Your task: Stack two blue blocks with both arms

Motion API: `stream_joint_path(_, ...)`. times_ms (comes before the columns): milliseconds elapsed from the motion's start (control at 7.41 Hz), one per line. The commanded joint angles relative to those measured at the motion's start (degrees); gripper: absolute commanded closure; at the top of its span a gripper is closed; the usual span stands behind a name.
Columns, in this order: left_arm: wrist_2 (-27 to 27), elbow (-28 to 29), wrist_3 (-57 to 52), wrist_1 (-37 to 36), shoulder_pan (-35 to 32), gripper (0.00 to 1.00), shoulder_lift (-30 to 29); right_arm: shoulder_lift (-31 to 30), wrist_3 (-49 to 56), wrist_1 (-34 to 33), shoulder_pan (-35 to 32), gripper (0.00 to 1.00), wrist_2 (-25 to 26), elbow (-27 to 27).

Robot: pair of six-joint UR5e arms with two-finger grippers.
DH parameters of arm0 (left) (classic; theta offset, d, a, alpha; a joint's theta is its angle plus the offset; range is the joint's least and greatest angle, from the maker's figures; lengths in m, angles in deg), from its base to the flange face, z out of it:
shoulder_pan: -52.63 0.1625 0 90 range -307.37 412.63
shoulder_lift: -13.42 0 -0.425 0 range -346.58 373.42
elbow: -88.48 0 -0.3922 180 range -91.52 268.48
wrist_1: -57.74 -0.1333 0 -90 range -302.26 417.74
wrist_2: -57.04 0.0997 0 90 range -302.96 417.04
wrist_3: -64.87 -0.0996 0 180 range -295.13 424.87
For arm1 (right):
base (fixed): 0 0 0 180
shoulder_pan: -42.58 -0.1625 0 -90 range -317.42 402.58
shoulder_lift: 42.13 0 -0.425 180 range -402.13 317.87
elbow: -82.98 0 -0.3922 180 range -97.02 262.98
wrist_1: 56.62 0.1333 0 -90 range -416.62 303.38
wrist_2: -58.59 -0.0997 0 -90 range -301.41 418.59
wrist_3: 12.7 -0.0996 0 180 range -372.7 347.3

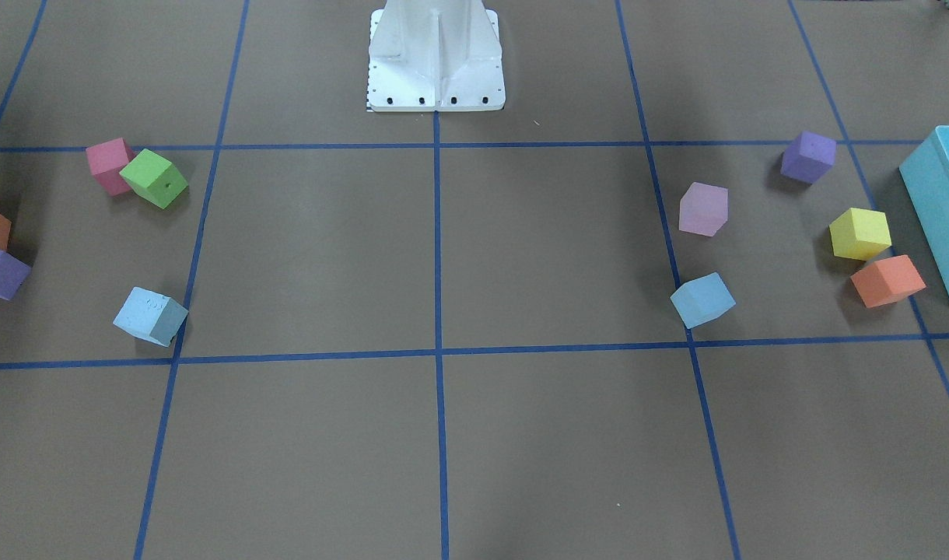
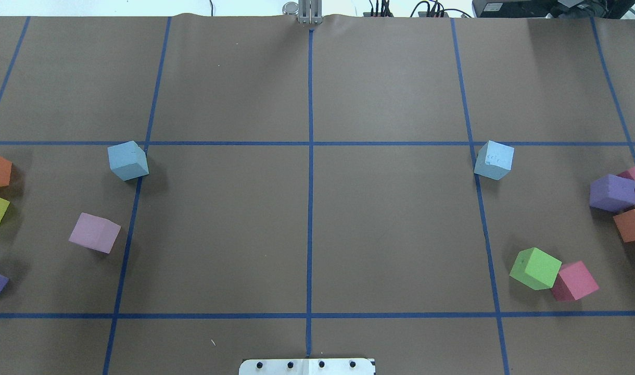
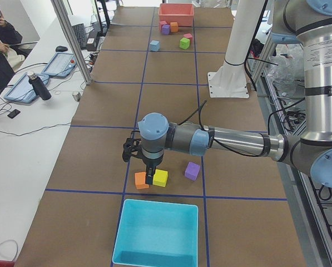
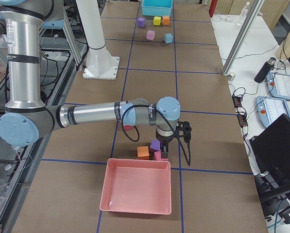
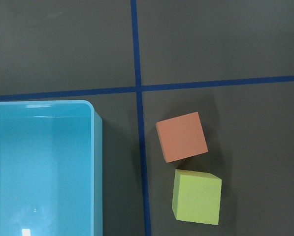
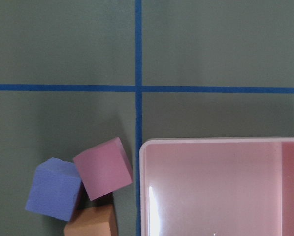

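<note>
Overhead exterior: one blue block (image 2: 128,160) on the left side, other blue block (image 2: 494,160) on the right, well apart, both skewed to the grid. Side views: left gripper (image 3: 149,179) hangs by orange cube (image 3: 141,179) and yellow cube (image 3: 160,178), right gripper (image 4: 163,153) by purple cube (image 4: 155,144) and pink cube (image 4: 159,156). Can't tell whether either gripper is spread or closed. Risks: grabbing a wrong cube, a misaligned grasp nudging a block, arms clashing mid-table.

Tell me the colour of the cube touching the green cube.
A pink cube sits against the green cube; clearest in the overhead exterior view.
</note>
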Motion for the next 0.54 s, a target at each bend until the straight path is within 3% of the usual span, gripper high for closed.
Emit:
stream_joint_path(0, 0.0, 0.9, 0.4, 1.2, 0.4, 0.02, -4.0, 2.3, -7.5, 0.0, 0.2, 0.00, -4.9, -2.2)
stream_joint_path(135, -0.5, 2.4, 0.3, 1.1, 0.5, 0.02, -5.3, 3.6, -10.9, 0.0, 1.5, 0.00, -6.6, -4.0)
stream_joint_path(405, -0.6, 2.3, 0.2, 1.5, 0.5, 0.02, -4.7, 6.8, -18.2, 9.2, 8.7, 0.01, -4.8, -3.7)
